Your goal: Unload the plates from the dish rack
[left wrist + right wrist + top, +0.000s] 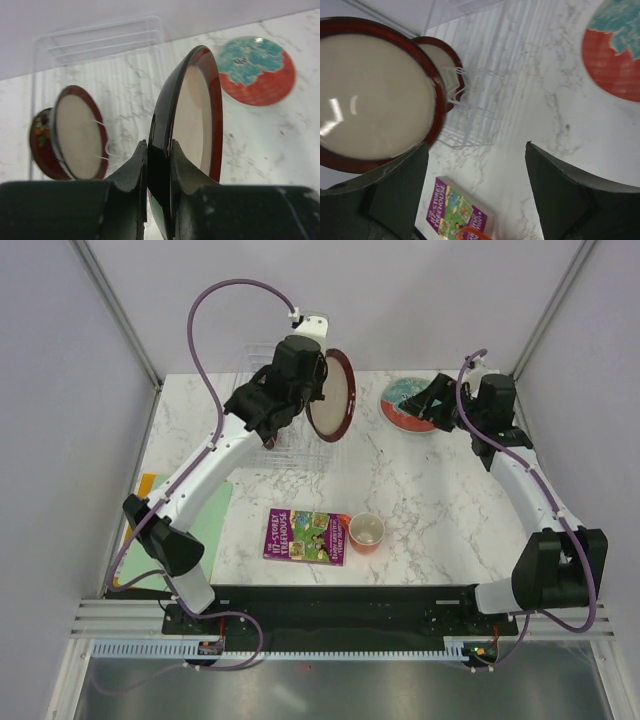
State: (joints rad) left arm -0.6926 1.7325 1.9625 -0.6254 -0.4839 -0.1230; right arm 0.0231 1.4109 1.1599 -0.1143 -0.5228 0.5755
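Note:
My left gripper is shut on the rim of a large cream-centred, dark-red-rimmed plate. It holds the plate on edge in the air, at the right end of the clear dish rack. A smaller cream-centred plate and a small red patterned plate stand in the rack. The teal-patterned plate lies flat on the table at the back right. My right gripper is open and empty beside it.
A purple and green book and an orange cup lie near the front middle. A green sheet lies at the left edge. Grey walls enclose the table on three sides.

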